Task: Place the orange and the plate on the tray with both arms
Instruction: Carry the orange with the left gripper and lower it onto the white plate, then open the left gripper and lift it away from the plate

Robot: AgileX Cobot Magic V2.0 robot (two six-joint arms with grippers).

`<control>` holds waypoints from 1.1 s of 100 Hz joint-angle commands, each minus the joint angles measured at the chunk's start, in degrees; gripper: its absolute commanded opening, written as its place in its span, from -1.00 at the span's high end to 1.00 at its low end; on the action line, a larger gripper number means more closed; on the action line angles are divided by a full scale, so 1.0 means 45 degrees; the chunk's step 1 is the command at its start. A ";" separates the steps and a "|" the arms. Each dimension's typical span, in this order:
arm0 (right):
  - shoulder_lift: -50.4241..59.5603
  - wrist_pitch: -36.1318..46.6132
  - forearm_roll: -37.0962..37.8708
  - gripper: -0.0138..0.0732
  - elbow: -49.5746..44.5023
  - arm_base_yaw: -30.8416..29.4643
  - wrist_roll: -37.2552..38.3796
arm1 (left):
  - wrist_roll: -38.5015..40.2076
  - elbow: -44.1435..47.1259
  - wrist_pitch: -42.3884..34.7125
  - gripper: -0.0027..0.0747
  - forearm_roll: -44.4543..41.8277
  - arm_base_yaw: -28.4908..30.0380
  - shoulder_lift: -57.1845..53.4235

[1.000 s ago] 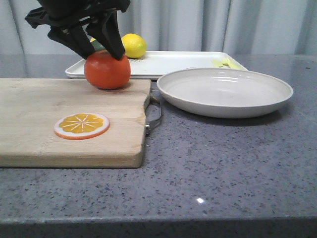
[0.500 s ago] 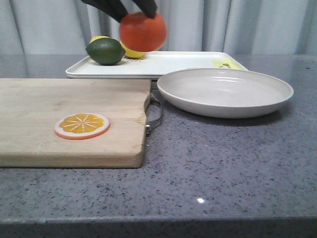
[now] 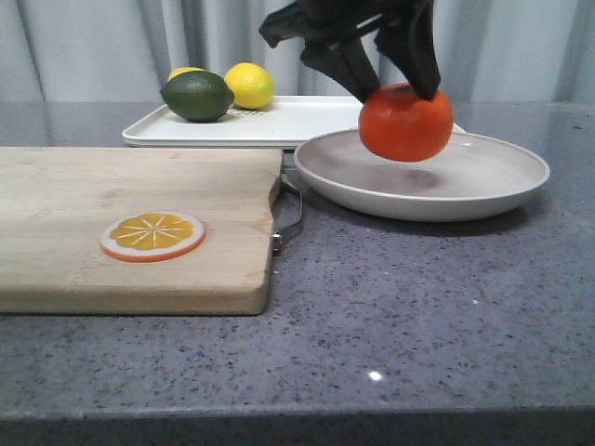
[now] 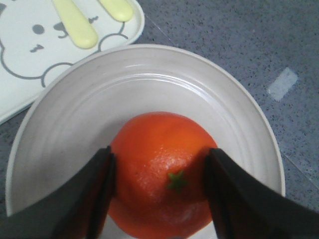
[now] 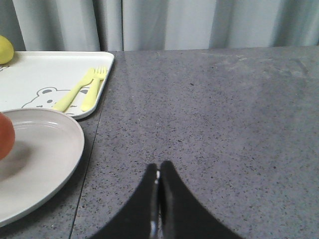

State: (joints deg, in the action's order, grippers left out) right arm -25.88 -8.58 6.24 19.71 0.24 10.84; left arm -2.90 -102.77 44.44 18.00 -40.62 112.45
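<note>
Front view: the orange (image 3: 405, 122) is clamped between the closed fingers of the left gripper (image 3: 395, 85) and held just above the plate (image 3: 483, 190). The tray (image 3: 307, 121) lies at eleven o'clock. The right gripper (image 5: 158, 191) is pinched shut on nothing.

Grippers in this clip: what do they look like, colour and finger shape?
Both are matte black. The left gripper has broad, flat, wedge-shaped fingers under an angular black linkage. The right gripper shows two slim black fingers tapering to points. No markings, cables or padding colour are visible in these views.
</note>
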 commanded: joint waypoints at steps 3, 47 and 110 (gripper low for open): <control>-0.0132 0.1023 0.0145 0.81 0.0511 -0.0073 -0.0051 | -0.0043 -0.0550 -0.0465 0.69 0.0331 -0.0127 -0.0405; -0.0132 0.1023 0.0145 0.81 0.0511 -0.0073 -0.0051 | -0.0043 -0.0550 -0.0179 0.34 0.0331 -0.0127 -0.0109; -0.0132 0.0622 0.0145 0.81 0.0511 -0.0073 -0.0051 | -0.0089 -0.0520 0.0075 -0.44 0.0331 0.0119 -0.1339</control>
State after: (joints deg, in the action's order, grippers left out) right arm -25.88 -8.96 6.24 19.71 0.24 10.84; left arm -3.04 -103.44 46.64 18.35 -40.16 112.16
